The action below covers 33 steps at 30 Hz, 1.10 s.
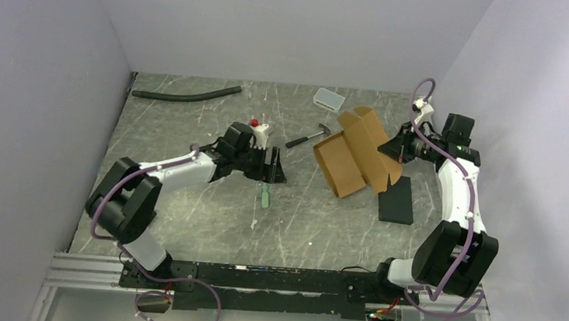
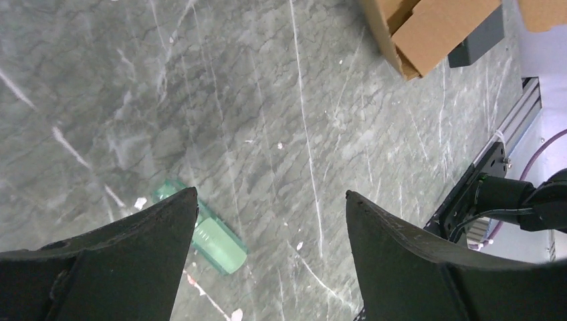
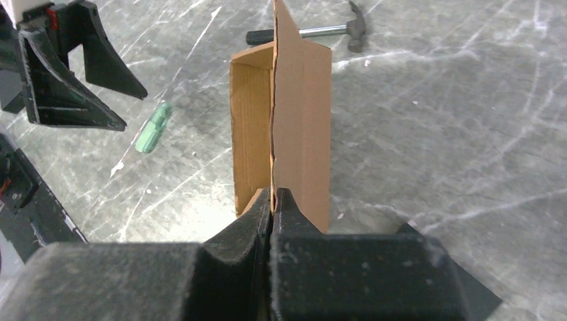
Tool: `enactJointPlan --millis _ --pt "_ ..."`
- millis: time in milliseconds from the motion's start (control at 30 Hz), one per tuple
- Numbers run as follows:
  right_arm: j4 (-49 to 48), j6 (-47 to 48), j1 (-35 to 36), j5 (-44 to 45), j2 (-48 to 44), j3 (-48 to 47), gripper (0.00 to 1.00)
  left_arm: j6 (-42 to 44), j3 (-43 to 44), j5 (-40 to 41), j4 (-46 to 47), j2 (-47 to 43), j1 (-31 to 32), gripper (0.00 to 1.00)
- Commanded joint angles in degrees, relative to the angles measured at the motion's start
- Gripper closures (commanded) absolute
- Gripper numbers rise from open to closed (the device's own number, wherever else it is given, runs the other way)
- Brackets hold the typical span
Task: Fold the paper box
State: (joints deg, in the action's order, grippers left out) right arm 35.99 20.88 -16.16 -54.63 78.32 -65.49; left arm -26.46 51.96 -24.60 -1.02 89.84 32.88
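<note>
The brown paper box [image 1: 355, 154] is partly formed, with an open hollow body and loose flaps, and is tilted up off the table at centre right. My right gripper [image 1: 391, 148] is shut on one thin flap at the box's right side. In the right wrist view its jaws [image 3: 273, 192] pinch the flap's edge, and the box [image 3: 301, 127] stands upright ahead. My left gripper [image 1: 273, 166] hangs open to the box's left, apart from it. In the left wrist view its jaws [image 2: 271, 192] stand wide over the table, with a box corner [image 2: 428, 30] at the top right.
A green cylinder [image 1: 264, 198] lies just below the left gripper. A hammer [image 1: 310, 136] lies to the left of the box, and a black slab [image 1: 397, 200] lies in front of it on the right. A white-grey tray [image 1: 328, 98] and a black hose [image 1: 187, 93] lie at the back.
</note>
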Motion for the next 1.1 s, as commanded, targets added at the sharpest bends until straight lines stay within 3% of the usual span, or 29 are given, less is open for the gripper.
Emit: enactJointPlan --millis 0,333,567,733,1067 --pt "-0.1 0.6 -3.0 -2.9 -1.9 -1.5 1.0 -2.6 6.8 3.8 -0.9 3.3 3.2 0.14" --pt "-1.4 -0.2 -4.3 1.8 -1.2 -1.0 1.0 0.7 20.2 31.5 -23.0 10.7 10.5 0.14" --pt "-1.5 -1.0 -3.9 0.0 -0.5 0.5 1.0 -7.4 21.8 36.5 -36.9 10.4 11.9 0.2" --pt "-2.2 -2.0 -0.5 0.2 1.2 1.1 1.0 -14.2 18.2 34.0 -36.4 9.5 14.1 0.28" --pt "-2.8 -2.1 6.0 1.8 2.8 1.5 1.0 -18.2 21.9 38.1 -42.1 18.5 14.4 0.4"
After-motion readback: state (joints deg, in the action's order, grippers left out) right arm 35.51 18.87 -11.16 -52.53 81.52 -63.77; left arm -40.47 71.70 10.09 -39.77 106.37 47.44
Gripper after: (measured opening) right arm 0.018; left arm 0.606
